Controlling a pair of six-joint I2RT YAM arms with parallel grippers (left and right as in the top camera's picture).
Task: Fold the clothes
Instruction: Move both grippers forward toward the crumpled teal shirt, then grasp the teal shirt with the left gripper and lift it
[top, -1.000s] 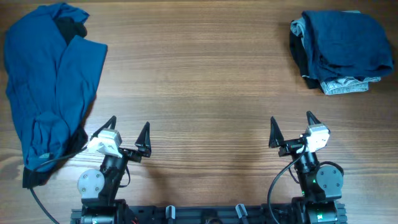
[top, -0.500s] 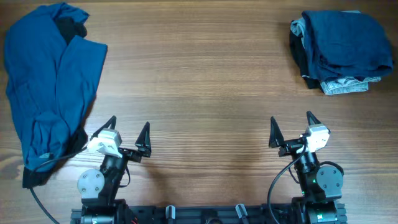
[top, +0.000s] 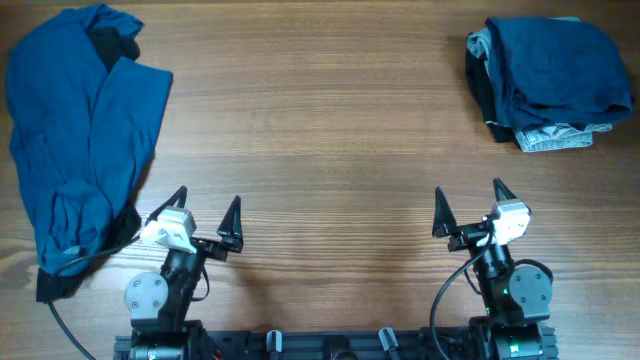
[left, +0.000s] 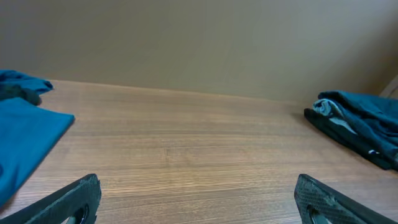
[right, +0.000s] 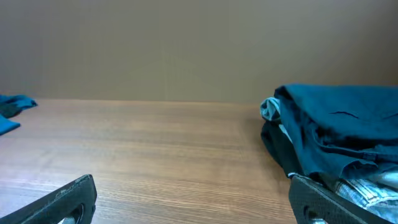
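A loose, unfolded blue garment (top: 80, 130) lies spread along the table's left side, with a dark piece showing at its top; its edge shows in the left wrist view (left: 28, 134). A folded stack of blue, black and grey clothes (top: 548, 82) sits at the far right, also seen in the right wrist view (right: 336, 140) and the left wrist view (left: 357, 124). My left gripper (top: 206, 212) stands open near the front edge, just right of the loose garment, holding nothing. My right gripper (top: 469, 204) is open near the front right, well short of the stack.
Bare wooden table (top: 320, 150) stretches between the two piles. A plain beige wall (left: 199, 43) stands behind the far edge. The arm bases and a black rail (top: 330, 342) run along the front edge.
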